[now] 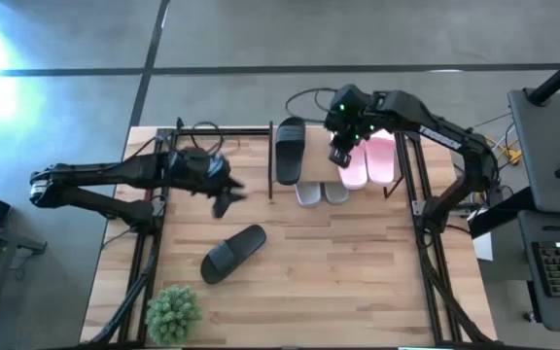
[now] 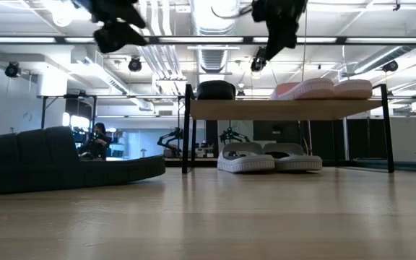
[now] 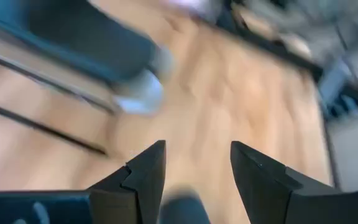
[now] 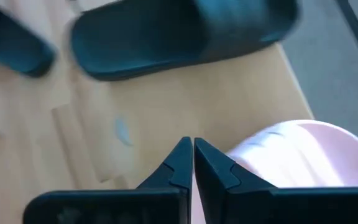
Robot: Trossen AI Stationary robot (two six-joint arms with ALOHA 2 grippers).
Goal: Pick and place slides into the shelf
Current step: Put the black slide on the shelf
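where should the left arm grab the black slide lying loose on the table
Grip the black slide across its wide strap, coming straight down from above: it lies flat and diagonal on the table with open space around it. The open left end effector would likely need turning across the strap.

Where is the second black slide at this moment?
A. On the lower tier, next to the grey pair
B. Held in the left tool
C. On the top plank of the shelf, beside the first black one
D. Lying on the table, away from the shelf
D: in the high view, one black slide lies alone on the table, apart from the shelf, and the open left tool above the table holds nothing.
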